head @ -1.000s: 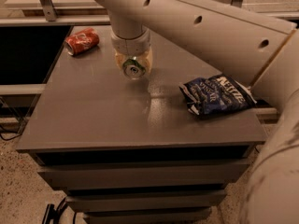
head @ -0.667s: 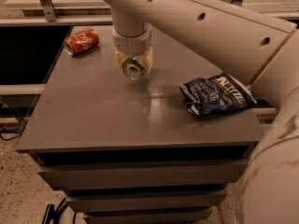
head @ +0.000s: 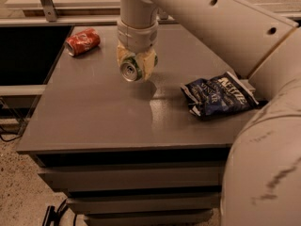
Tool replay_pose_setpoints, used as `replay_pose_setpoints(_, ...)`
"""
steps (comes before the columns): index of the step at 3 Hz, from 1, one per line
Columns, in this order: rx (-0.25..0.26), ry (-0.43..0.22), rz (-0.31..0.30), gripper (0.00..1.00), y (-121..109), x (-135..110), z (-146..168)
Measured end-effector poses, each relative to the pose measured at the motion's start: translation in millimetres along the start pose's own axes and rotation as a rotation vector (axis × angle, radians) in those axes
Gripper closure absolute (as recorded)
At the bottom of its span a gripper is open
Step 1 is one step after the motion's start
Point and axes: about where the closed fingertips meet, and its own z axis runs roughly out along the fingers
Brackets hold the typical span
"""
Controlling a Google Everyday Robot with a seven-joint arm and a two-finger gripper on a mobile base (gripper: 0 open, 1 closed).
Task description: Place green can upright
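At your far left, a red can [head: 83, 42] lies on its side near the back corner of the desk [head: 94, 121], well apart from the work. Moving right, your claw [head: 136, 66] hangs over the middle of the desk, closed around the green can [head: 130, 71], which is tipped so that its silver end faces outward and down, not yet upright. Against the last second, little has changed here: the claw and can sit in almost the same spot, while the arm [head: 221, 27] above has swung a little to the right. You are probably still lining up the wrist, and the can's turn to vertical is still to come. The can is held clear of the desk. Further right, a crumpled blue snack bag [head: 218, 96] lies near the edge, clear of the landing spot.
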Motion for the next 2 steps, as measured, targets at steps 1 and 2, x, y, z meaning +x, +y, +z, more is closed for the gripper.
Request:
replay_pose_setpoints(1,0.027,-0.035,0.182,1.00,3.0,-17.2,-14.3)
replay_pose_setpoints(2,0.039,-0.035,0.273,1.00,-1.0,-16.9,-13.3)
